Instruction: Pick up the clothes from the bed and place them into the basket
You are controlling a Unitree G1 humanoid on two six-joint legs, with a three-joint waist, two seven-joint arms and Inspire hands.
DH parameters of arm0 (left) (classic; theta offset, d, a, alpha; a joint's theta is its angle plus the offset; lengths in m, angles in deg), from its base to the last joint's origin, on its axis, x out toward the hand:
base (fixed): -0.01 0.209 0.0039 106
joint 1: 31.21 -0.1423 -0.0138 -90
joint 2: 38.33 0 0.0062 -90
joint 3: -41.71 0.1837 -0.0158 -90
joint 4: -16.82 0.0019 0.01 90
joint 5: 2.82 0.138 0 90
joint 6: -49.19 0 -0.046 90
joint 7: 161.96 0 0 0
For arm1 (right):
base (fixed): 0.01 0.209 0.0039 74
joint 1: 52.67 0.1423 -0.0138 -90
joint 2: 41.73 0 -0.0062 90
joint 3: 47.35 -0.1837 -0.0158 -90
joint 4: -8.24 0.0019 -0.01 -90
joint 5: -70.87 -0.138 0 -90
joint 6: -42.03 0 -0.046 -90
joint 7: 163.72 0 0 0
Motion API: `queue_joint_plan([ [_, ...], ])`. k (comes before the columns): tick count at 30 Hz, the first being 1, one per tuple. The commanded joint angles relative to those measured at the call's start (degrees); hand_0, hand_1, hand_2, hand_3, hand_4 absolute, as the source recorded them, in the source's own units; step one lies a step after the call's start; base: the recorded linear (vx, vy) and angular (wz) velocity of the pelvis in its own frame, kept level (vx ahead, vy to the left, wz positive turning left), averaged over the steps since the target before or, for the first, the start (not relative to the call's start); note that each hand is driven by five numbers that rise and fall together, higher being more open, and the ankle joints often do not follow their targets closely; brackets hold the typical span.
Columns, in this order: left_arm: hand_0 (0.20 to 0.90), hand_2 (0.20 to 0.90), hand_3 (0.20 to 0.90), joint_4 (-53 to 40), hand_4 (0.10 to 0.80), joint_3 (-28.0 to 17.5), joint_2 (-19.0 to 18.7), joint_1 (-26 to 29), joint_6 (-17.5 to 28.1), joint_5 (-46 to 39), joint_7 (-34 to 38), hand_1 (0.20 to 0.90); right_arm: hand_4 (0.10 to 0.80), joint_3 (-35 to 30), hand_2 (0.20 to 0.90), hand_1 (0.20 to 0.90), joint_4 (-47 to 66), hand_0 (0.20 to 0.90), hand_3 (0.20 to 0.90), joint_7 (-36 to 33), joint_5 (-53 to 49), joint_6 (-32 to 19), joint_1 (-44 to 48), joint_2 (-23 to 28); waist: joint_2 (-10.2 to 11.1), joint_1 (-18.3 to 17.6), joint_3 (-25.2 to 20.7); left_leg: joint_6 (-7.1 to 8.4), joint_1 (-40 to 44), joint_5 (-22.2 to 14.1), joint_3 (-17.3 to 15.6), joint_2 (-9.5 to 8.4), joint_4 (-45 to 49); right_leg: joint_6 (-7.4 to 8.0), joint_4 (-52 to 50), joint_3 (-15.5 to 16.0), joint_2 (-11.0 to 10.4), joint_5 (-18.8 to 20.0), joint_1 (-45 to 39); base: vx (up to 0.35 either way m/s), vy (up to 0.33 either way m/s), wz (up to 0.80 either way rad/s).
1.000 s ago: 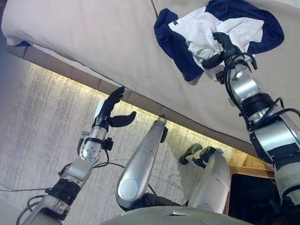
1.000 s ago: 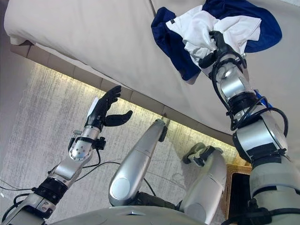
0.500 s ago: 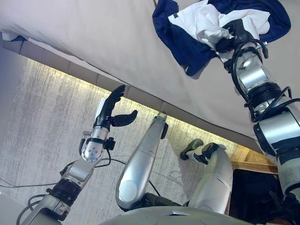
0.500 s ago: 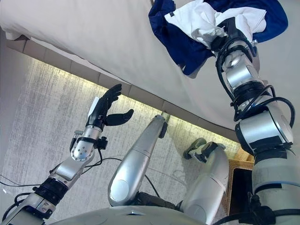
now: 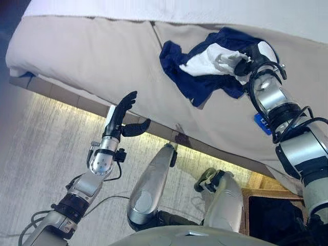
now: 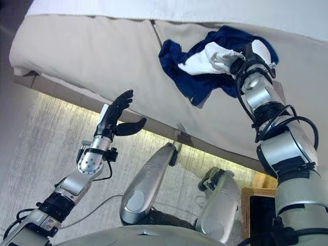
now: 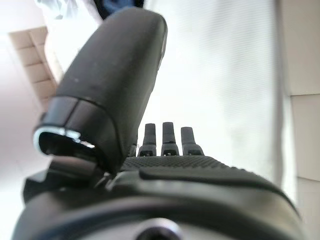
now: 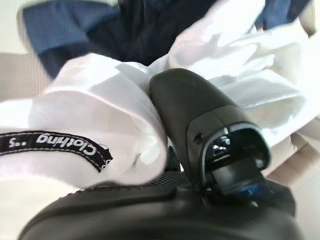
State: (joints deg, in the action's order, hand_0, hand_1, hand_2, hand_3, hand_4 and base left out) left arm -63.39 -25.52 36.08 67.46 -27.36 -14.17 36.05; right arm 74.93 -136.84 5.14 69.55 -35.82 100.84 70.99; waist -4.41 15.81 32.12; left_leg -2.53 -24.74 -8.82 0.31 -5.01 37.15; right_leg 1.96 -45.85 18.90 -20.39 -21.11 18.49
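A pile of clothes lies on the beige bed: a white garment bunched on a navy one. My right hand is on the pile's right side. In the right wrist view its thumb is curled into the white cloth, with navy cloth beyond. My left hand is open and empty, held up in front of the bed's near edge, its straight fingers also showing in the left wrist view.
A wicker basket with a dark inside stands on the floor at the lower right, beside the bed. White bedding lies along the bed's far side. A lit strip runs under the bed's edge above the grey floor.
The camera has shifted, showing more of the bed's far side. My right hand has closed on the white cloth and the pile looks more bunched. The left hand has moved up.
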Motion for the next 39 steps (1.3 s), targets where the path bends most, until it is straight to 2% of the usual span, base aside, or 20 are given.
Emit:
queue_joint_plan([
  [1,0.900,0.900,0.900,-4.0,0.800,-1.6,-0.4,2.5,1.7,-0.5,0.5,0.900,0.100,-0.6,0.300,0.300,4.0,0.300,0.200,-1.1,-3.9,-5.0,6.7,6.2,1.5,-1.3,-6.8,-0.12,8.8,-3.5,-2.8,2.91,-7.4,-2.85,8.4,2.3,4.3,6.8,-5.1,0.014,0.019,-0.11],
  [8,0.900,0.900,0.900,-1.4,0.800,-1.9,0.4,4.6,-0.6,-1.5,-0.2,0.900,0.100,-5.8,0.300,0.300,4.1,0.300,0.200,3.7,-14.8,-4.9,4.4,6.7,3.3,-3.5,-12.2,1.43,16.8,-1.2,-3.7,4.43,-16.2,-1.86,21.3,1.6,7.5,10.1,-13.8,0.072,-0.010,-0.20],
  [16,0.900,0.900,0.900,0.7,0.800,-2.0,0.7,4.0,-1.3,-1.2,-2.0,0.900,0.100,-11.1,0.300,0.300,3.4,0.300,0.200,7.2,-22.6,-6.2,0.7,8.3,5.0,-5.6,-18.1,2.48,22.2,1.5,-4.7,4.70,-24.0,-0.41,31.2,0.1,10.2,13.7,-18.9,0.055,-0.027,-0.10],
  [23,0.900,0.900,0.900,2.6,0.800,-1.7,0.8,4.4,-3.2,-0.4,-1.0,0.900,0.100,-13.3,0.300,0.300,6.0,0.300,0.200,7.8,-23.0,-5.7,-2.1,9.9,6.0,-8.1,-22.0,3.13,25.4,3.8,-6.4,5.46,-30.8,0.80,37.6,-1.5,11.9,16.5,-20.8,-0.005,-0.022,-0.11],
  [30,0.900,0.900,0.900,6.0,0.800,-1.5,1.6,5.3,-1.9,0.0,-0.7,0.900,0.100,-14.7,0.300,0.300,8.4,0.300,0.200,8.6,-22.2,-4.4,-4.8,14.5,6.9,-11.7,-25.2,3.72,28.9,6.6,-8.4,6.44,-39.3,1.96,43.3,-4.3,14.1,19.5,-21.5,-0.032,-0.033,-0.26],
  [35,0.900,0.900,0.900,7.8,0.800,-0.9,2.0,6.1,0.1,1.8,-1.2,0.900,0.100,-16.6,0.300,0.300,10.8,0.300,0.200,8.7,-21.8,-3.1,-8.0,17.4,7.5,-14.6,-26.0,4.00,30.4,6.9,-10.5,6.98,-41.3,2.16,45.3,-6.4,15.5,20.4,-21.5,-0.025,-0.021,-0.23],
  [39,0.900,0.900,0.900,7.7,0.800,-0.9,1.8,7.4,0.1,3.3,-1.8,0.900,0.100,-19.4,0.300,0.300,12.9,0.300,0.200,10.0,-21.9,-3.1,-13.5,20.3,8.1,-18.1,-26.0,4.24,31.5,6.3,-13.4,7.68,-40.7,2.20,46.8,-9.3,16.6,21.5,-21.4,-0.020,0.002,-0.34],
])
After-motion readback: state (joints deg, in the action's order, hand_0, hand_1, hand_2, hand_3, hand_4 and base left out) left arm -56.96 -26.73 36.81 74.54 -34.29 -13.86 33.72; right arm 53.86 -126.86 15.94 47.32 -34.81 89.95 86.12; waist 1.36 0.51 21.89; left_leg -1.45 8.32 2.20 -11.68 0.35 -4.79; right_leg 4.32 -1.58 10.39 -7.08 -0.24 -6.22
